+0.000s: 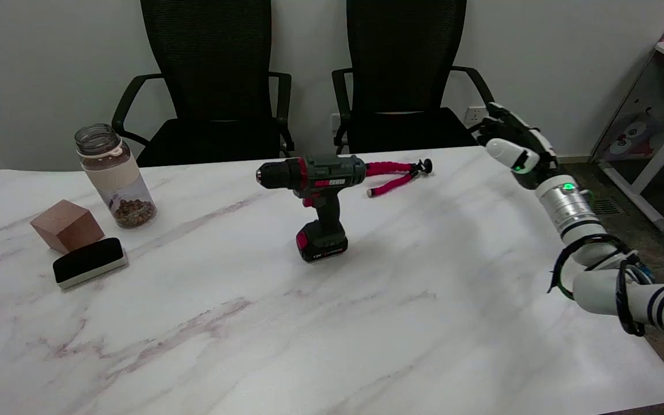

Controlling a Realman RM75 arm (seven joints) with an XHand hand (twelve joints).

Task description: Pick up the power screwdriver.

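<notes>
The power screwdriver (317, 199) stands upright on its battery base near the middle of the marble table (366, 323). It is dark grey with red accents, and its chuck points left. My right hand (510, 147) hovers above the table's far right edge, well to the right of the tool and apart from it. Nothing is in the hand; its fingers point toward the back and how far they are curled is hard to read.
A small pink-legged flexible tripod (395, 173) lies just behind and right of the screwdriver. At the left stand a glass jar (114, 176), a wooden cube (67, 226) and a black-topped eraser (90, 262). Two black chairs sit behind the table.
</notes>
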